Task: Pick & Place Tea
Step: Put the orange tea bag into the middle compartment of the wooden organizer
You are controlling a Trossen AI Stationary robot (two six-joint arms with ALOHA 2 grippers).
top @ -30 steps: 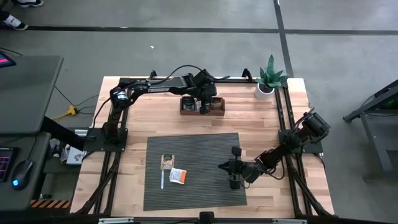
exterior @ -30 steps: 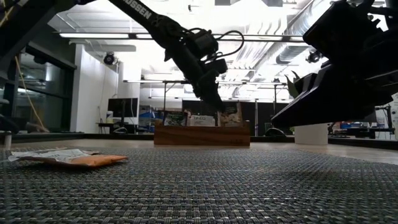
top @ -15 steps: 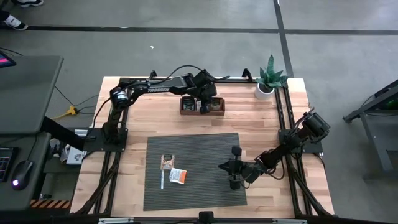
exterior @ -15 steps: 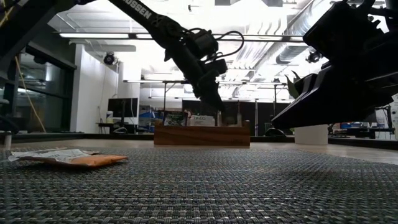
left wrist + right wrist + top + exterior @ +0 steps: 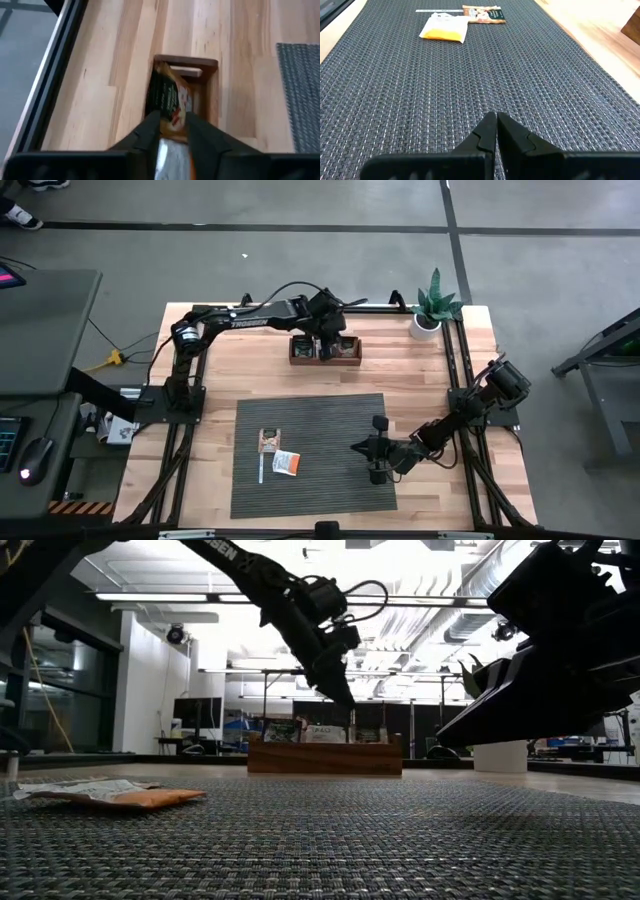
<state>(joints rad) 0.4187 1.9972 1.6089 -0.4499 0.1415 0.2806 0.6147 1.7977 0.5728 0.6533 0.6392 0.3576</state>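
The left gripper is hanging over the wooden box near the top middle of the high view with fingers parted around nothing, tea sachets sitting inside, two more sachets lying on the mat, right gripper clenched empty lower right.

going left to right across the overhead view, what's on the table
tan tea sachet → orange tea sachet → wooden box with the left claw above it → right claw over the mat → potted plant
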